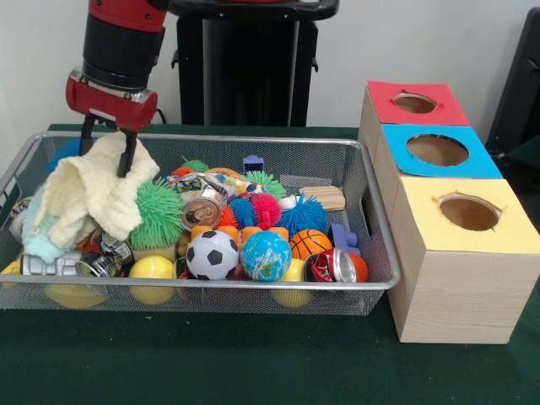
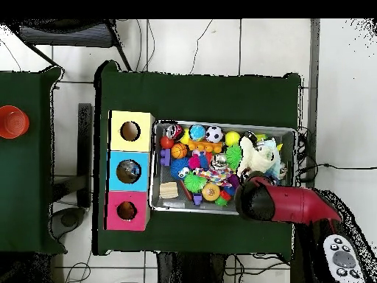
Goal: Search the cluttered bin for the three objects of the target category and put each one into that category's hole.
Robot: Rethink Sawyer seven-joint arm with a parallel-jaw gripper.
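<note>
Cloth point(image 1: 89, 196), pale yellow and heaped at the left end of the mesh bin point(image 1: 371, 215), is pinched at its top between the closed jaws of the gripper point(image 1: 107, 145), presumably so it can be lifted clear of the clutter toward a hole.

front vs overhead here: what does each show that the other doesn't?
Front only: the gripper reaching into the pale yellow cloth, and the wooden sides of the boxes.
Overhead only: the floor round the table, a red round thing on the side table, and the arm covering the gripper.
Both: the wire bin of toys and the yellow, blue and red holes.
</note>
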